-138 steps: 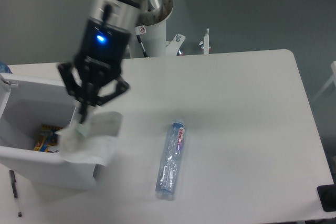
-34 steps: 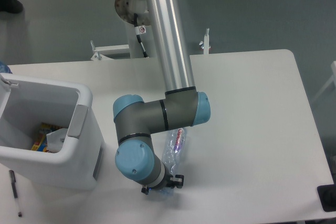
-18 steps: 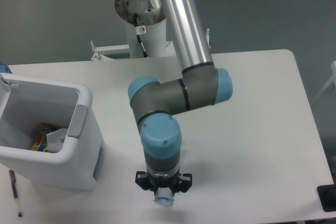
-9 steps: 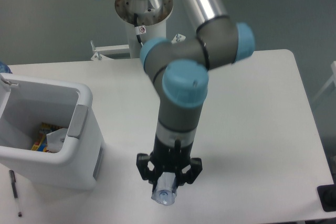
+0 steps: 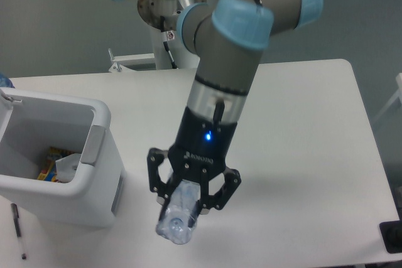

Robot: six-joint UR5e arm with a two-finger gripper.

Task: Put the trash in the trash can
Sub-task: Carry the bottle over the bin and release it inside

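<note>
A crushed clear plastic bottle (image 5: pixel 178 218), its end pointing at the camera, is clamped in the gripper (image 5: pixel 190 204), right of the white trash can (image 5: pixel 59 161).

The black two-finger gripper (image 5: pixel 188 200) is covering the upper part of the crushed clear plastic bottle (image 5: pixel 176 220), hiding its label. The large white rectangular plastic bin (image 5: pixel 94 183) is running off the left edge, its wall hiding part of the crumpled whitish wrapper (image 5: pixel 65 169).

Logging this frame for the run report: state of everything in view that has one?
Two-finger end effector: shut on the bottle, raised above the table.
Crushed clear plastic bottle: gripped, lifted, end toward the camera.
Large white rectangular plastic bin: upright, open-topped, partly filled.
Crumpled whitish wrapper: inside the bin.
Thin black pen: lying on the white table beside the bin.
</note>
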